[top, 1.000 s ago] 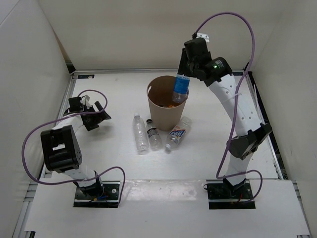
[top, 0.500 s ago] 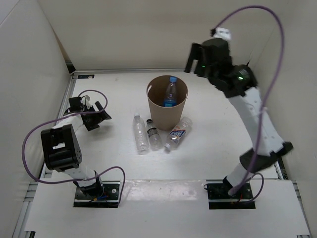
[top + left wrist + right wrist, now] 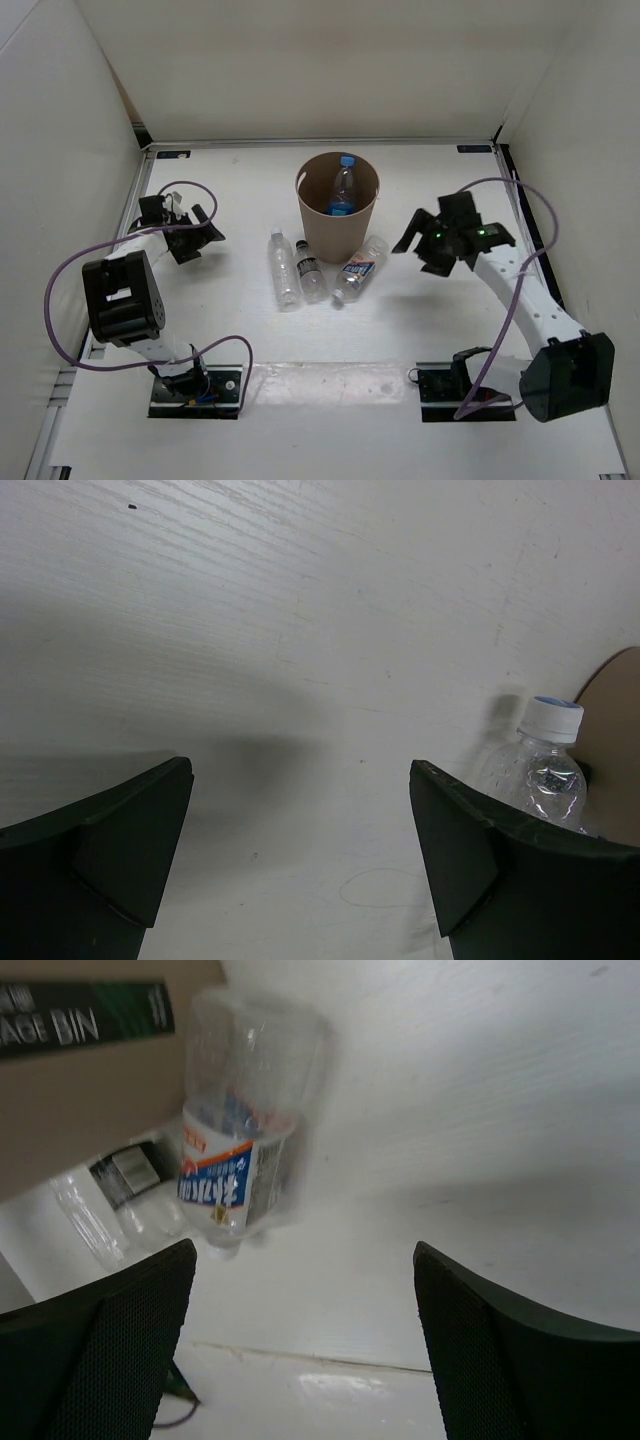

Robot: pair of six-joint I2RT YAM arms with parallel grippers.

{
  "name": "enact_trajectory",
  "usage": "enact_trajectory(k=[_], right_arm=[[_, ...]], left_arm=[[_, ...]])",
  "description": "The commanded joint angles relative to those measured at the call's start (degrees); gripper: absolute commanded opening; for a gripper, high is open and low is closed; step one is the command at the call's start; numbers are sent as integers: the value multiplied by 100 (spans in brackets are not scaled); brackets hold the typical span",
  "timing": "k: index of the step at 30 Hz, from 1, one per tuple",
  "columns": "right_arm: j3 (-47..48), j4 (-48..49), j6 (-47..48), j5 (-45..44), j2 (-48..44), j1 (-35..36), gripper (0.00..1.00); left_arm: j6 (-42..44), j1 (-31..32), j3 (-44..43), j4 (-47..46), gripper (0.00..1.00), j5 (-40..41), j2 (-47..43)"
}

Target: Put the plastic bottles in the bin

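The tan bin (image 3: 305, 212) stands mid-table, and a blue-capped bottle (image 3: 343, 190) stands upright inside it. Three plastic bottles lie in front of the bin: a white-capped one (image 3: 283, 270), a black-capped one (image 3: 310, 272) and a blue-labelled one (image 3: 360, 268). My right gripper (image 3: 412, 250) hangs open and empty, low over the table to the right of the blue-labelled bottle (image 3: 235, 1150), which lies ahead of its jaws (image 3: 305, 1340) beside the bin wall (image 3: 90, 1080). My left gripper (image 3: 210, 228) is open and empty at the far left. In its wrist view (image 3: 300, 850) the white-capped bottle (image 3: 548, 770) and the bin edge (image 3: 618, 705) show at right.
White walls enclose the table on the left, back and right. Purple cables loop from both arms, one (image 3: 185, 190) lying near the left gripper. Bare table surface lies between the right gripper and the right wall, and behind the bin.
The right gripper opened and let the blue-capped bottle fall into the bin, then swung down and right to the table beside the lying bottles. The left arm has not moved.
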State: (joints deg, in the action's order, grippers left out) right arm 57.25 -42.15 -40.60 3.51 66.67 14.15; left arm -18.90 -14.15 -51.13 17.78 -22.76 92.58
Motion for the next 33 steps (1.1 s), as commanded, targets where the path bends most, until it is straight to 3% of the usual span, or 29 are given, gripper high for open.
enact_trajectory(k=[1, 6, 15, 22, 25, 28, 29, 32, 33], right_arm=[[-161, 1006, -641, 414, 19, 561, 90], [-531, 1902, -1248, 827, 871, 965, 90], [233, 2061, -1371, 730, 2594, 1582, 90], [225, 2097, -1618, 634, 3123, 1819, 89], [172, 1974, -1688, 625, 3150, 1828, 73], [-21, 1860, -1749, 528, 3019, 1846, 49], [-65, 1773, -1758, 493, 2905, 1837, 37], [-223, 1466, -1811, 204, 2484, 1802, 24], [-310, 1377, -1820, -128, 2334, 1793, 16]], left_arm=[[44, -17, -160, -29, 100, -79, -64], [61, -17, -169, -11, 100, -123, -55], [53, 0, -160, -29, 100, -114, -73], [61, -17, -160, -38, 100, -132, -55], [53, -26, -169, -38, 100, -114, -55], [53, -17, -160, -38, 100, -114, -55], [53, -26, -169, -38, 100, -114, -55], [53, -26, -169, -29, 100, -114, -47], [44, -17, -169, -29, 100, -114, -47]])
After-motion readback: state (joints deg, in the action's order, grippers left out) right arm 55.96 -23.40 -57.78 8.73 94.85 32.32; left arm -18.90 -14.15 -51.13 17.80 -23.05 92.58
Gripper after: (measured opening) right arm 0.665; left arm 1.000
